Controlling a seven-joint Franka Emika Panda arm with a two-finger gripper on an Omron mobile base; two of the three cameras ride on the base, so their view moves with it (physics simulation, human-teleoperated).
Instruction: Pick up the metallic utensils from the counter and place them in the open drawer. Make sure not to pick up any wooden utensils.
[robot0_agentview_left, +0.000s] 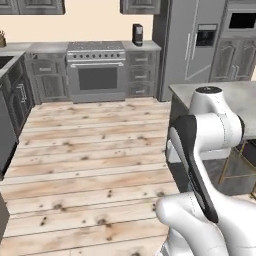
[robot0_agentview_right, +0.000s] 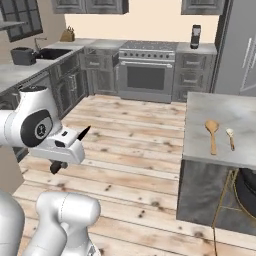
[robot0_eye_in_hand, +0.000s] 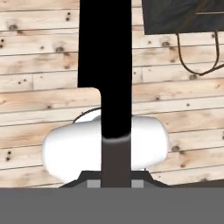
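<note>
Claw: the gripper (robot0_agentview_right: 67, 150) is pinching the knife, its jaws pressed on the handle; it hangs low over the wooden floor, well apart from the counter.
Knife: the knife (robot0_eye_in_hand: 105, 65) is all dark; in the hand view its blade runs straight up from the jaws, and in the right base view its tip (robot0_agentview_right: 84, 133) sticks out above the hand, and the butt of the handle shows below it.
Counter: the counter (robot0_agentview_right: 200, 135) of light grey stone stands to the right of the arm.
Wooden utensils: the large wooden spoon (robot0_agentview_right: 212, 134) and the shorter wooden-handled one (robot0_agentview_right: 230, 138) lie side by side on the counter, near but not touching.
Floor: the wooden floor (robot0_agentview_left: 90, 150) of pale planks is under the hand.
</note>
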